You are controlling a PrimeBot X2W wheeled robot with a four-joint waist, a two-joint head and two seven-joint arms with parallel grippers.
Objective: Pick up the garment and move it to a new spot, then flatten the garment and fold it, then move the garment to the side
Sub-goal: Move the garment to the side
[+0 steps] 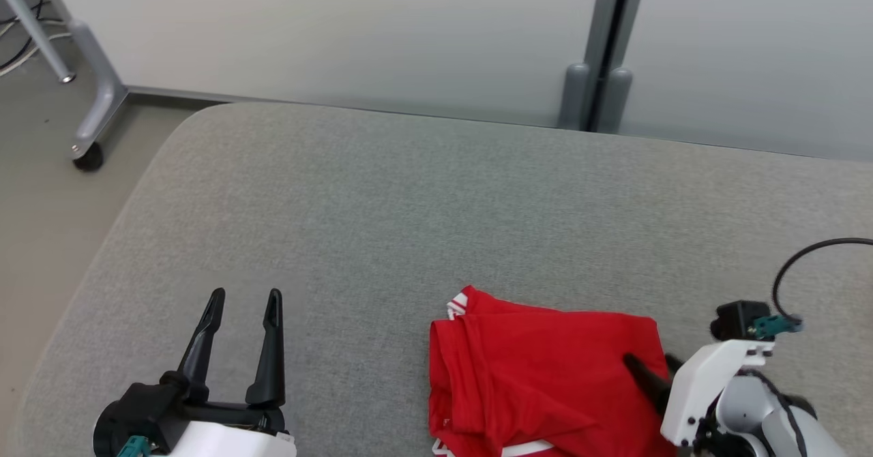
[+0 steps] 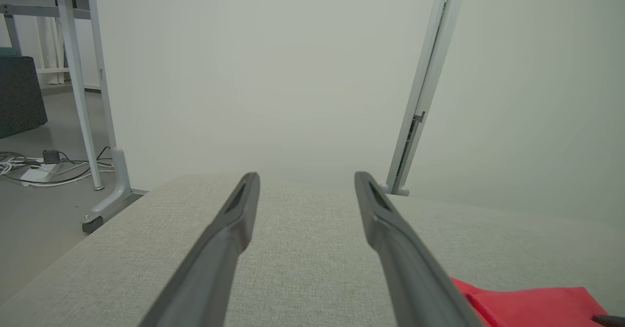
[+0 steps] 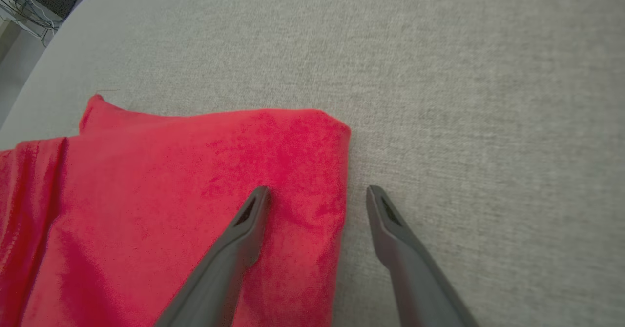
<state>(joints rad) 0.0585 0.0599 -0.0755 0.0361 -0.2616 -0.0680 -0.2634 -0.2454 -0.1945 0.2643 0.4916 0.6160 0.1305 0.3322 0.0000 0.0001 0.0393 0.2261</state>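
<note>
The garment [image 1: 539,375] is red with white trim and lies folded into a rough rectangle near the front edge of the grey padded table [image 1: 436,204]. My right gripper [image 1: 651,368] is open at the garment's right edge [image 3: 337,210]: one finger is over the red cloth, the other over bare table beside it. In the right wrist view the gripper [image 3: 317,193] straddles that edge. My left gripper [image 1: 245,300] is open and holds nothing, well left of the garment; its wrist view shows the gripper [image 2: 305,178] pointing across the table, with a red corner of the garment [image 2: 527,307] at lower right.
A grey wall panel [image 1: 341,27] with a vertical post [image 1: 603,48] runs behind the table. A desk leg on a castor [image 1: 92,102] and floor cables [image 2: 34,168] stand off the table's far left corner.
</note>
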